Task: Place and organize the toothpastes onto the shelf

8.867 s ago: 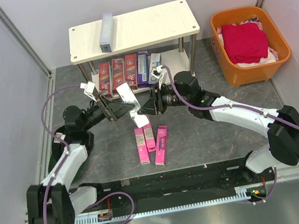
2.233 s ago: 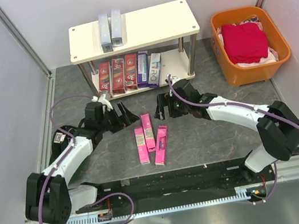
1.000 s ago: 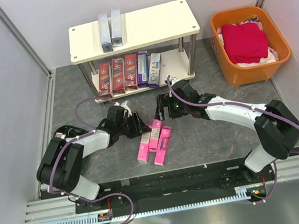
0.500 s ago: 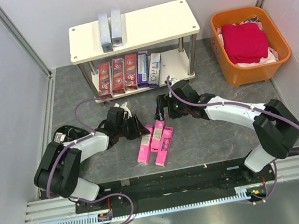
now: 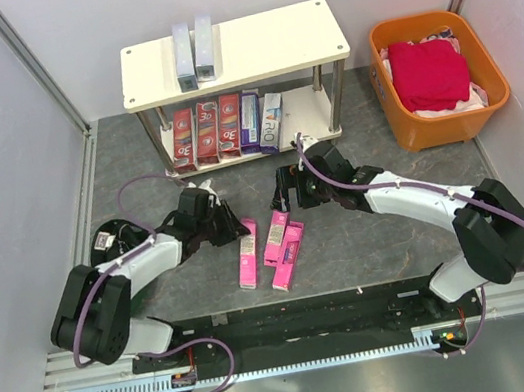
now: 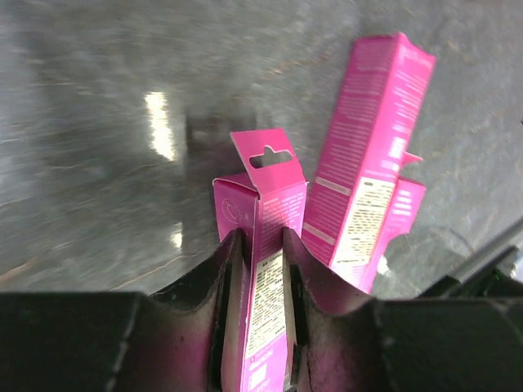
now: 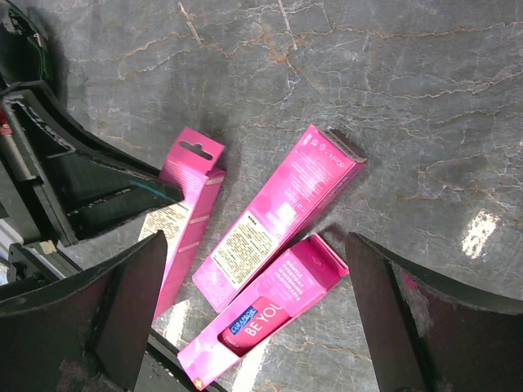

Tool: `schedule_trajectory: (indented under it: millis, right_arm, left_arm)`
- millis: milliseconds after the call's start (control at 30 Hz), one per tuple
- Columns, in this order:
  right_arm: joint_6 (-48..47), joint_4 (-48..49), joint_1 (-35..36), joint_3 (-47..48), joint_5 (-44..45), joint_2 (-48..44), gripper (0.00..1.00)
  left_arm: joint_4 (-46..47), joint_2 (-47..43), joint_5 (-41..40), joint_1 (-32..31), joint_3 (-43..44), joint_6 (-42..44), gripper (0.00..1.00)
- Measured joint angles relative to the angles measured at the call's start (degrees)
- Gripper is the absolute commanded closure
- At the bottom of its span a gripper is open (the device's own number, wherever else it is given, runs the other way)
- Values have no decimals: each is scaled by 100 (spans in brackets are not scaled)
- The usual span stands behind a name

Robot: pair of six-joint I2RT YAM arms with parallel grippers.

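Toothpaste carton (image 6: pixel 274 208), pink, lies in front of the shelf (image 5: pixel 257 50). The left gripper (image 6: pixel 260 237) is opening just above its end, having parted it from the other two pink cartons (image 7: pixel 278 204). Pick-up appears begun. The right gripper (image 7: pixel 253 245) hangs fully open before the shelf.

Surface (image 7: pixel 425 98): grey marbled, polished, reflective. Pink cartons (image 7: pixel 278 216): glossy printed card. Shelf (image 5: pixel 257 50): matt wood-grain boards, metal legs. Basket (image 5: pixel 443 128): orange plastic.
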Motion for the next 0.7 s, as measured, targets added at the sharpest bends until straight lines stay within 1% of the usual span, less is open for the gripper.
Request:
schedule_trajectory:
  millis: [33,67,100,133,200,300,367,533,700]
  right_arm:
    - [0,7,0,-2,-2,0,2]
    - [0,11,0,-2,-4,0,2]
    - [0,15,0,-2,-7,0,2]
    - [0,15,0,-2,-7,0,2]
    - [0,17,0,-4,-17,0,2]
    - [0,22,0,-4,-22,0,2]
    - [0,28,0,-4,-22,0,2]
    - [0,61,0,-55,-22,0,2]
    - [2,59,0,-90,-22,0,2]
  left_arm:
    - [-70,-55,-59,24,0,9,93]
    - [-118,-101,-74,39,0,26,83]
    - [-173,-160,-83,48,0,44,59]
    - [-208,-205,-79,48,0,61,48]
    - [-254,-247,-48,46,0,111,33]
    - [-269,-249,-24,46,0,157,27]
    - [-275,-249,-26,46,0,162,26]
    - [-308,-127,-39,-7,31,236,26]
    - [-389,201,-81,-243,181,341,28]
